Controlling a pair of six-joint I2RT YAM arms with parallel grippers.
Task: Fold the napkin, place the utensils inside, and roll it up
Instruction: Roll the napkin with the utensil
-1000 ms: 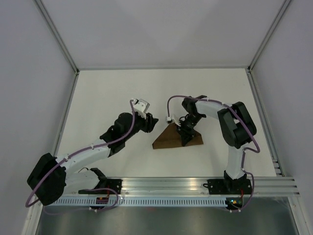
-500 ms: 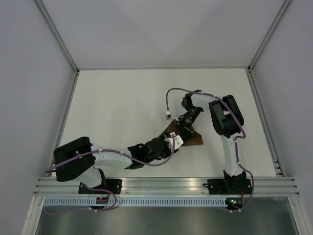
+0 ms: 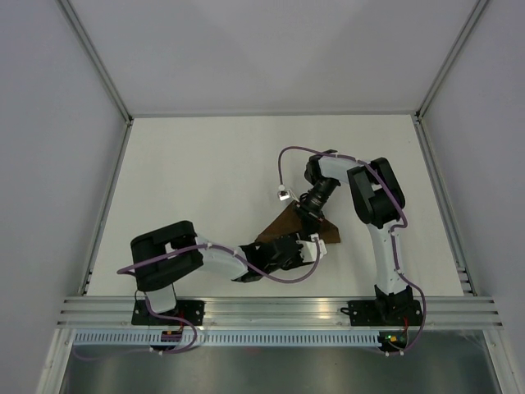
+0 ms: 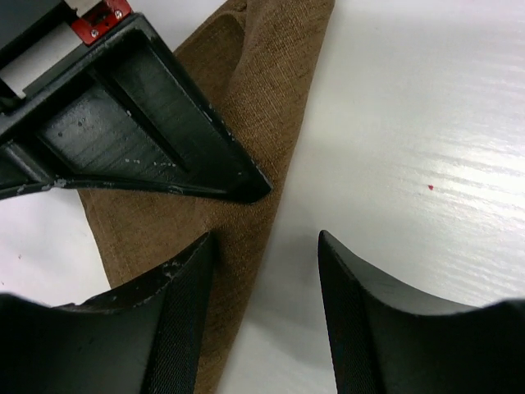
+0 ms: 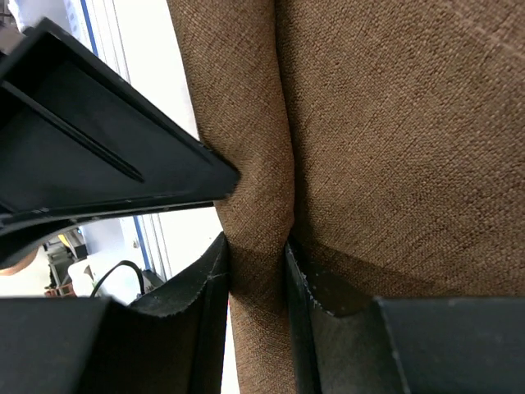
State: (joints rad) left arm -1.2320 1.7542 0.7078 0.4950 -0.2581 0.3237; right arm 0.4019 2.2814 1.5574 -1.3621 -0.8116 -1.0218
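Note:
The dark-brown napkin [image 3: 281,227] lies folded into a triangle on the white table, right of centre. My right gripper [image 3: 310,219] sits at its near edge and is shut, pinching a raised fold of the napkin [image 5: 394,123] between its fingers [image 5: 256,240]. My left gripper [image 3: 305,249] is low at the napkin's near edge, with its jaws open and empty [image 4: 265,238]. One left finger is over the cloth [image 4: 254,98], the other is over bare table. The right gripper's black finger [image 4: 123,131] lies just ahead of it. No utensils are in view.
The white table [image 3: 205,164] is enclosed by pale walls at the back and on both sides. An aluminium rail [image 3: 279,308] carrying both arm bases runs along the near edge. A tiny red speck [image 4: 430,188] marks the table beside the napkin.
My left arm has swung from left of the napkin down and round to its near edge, now low at the cloth. My right gripper has stayed on the napkin, shifting slightly.

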